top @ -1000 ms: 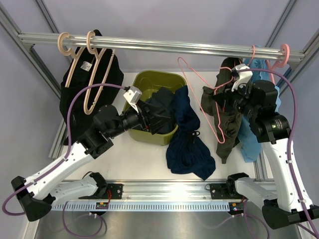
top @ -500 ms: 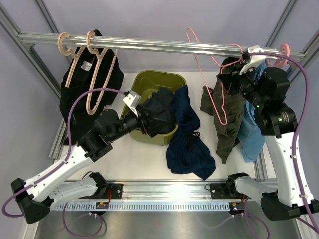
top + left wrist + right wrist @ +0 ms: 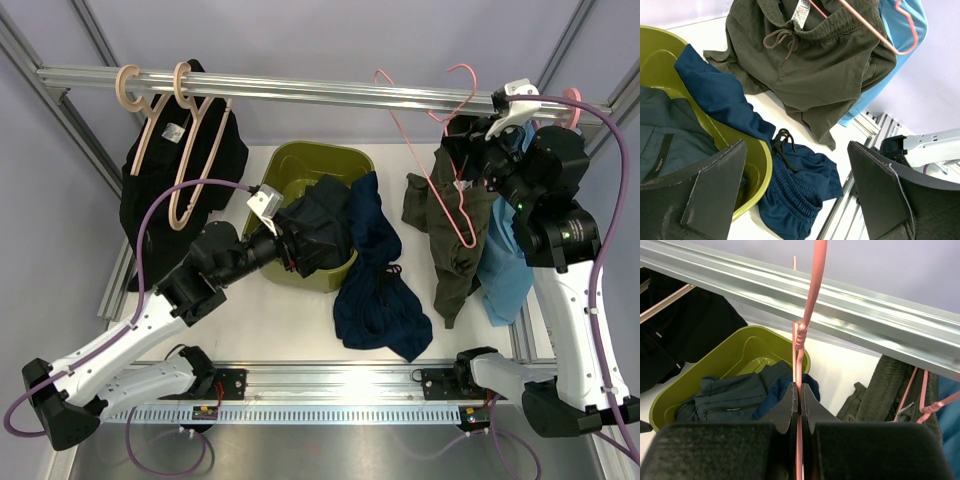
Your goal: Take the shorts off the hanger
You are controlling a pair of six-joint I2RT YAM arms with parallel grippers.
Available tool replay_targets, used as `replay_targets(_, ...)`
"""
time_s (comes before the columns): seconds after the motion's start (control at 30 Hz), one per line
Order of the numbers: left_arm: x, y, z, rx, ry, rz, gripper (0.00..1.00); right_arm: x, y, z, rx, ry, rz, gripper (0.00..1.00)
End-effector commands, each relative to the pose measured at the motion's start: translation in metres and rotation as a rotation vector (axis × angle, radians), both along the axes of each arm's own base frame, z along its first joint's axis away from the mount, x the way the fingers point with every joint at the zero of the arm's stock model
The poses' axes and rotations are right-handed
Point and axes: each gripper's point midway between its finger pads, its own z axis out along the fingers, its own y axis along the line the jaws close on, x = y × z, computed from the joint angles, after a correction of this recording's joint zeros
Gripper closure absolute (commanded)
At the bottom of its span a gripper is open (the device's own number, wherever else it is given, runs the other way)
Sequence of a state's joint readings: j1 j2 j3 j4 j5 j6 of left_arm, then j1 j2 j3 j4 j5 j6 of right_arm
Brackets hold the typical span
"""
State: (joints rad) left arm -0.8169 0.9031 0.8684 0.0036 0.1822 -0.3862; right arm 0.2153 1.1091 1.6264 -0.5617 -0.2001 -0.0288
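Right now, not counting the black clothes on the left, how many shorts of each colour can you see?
Dark teal shorts: 1
Navy shorts: 1
Olive-green shorts: 1
Light-blue shorts: 1
Total: 4

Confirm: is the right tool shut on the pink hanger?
Shut: the right tool pinches the neck of the pink hanger, no gap showing.

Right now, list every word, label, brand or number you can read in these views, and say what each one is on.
No text can be read in any view.
White care tag on the olive-green shorts: print too small to read.
Black strip label on the dark teal shorts in the green bin: pale marks, blurred.
White tag on the black garment hanging at left: too small to read.
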Motion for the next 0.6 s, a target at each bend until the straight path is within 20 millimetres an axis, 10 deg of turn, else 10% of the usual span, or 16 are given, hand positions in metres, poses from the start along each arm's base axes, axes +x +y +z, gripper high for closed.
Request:
replay_targets(0.0, 0.002, -0.001, 0.020, -0.064, -0.055, 0.005, 0.13, 0.016, 0.001, 0.010, 0.023, -0.039, -0.021, 1.00)
replay_targets(0.57, 0.000, 0.003, 0.014, -0.071, -0.043, 0.017, 0.12, 0.045, 0.010, -0.027, 0.050, 0.092, -0.045, 1.00)
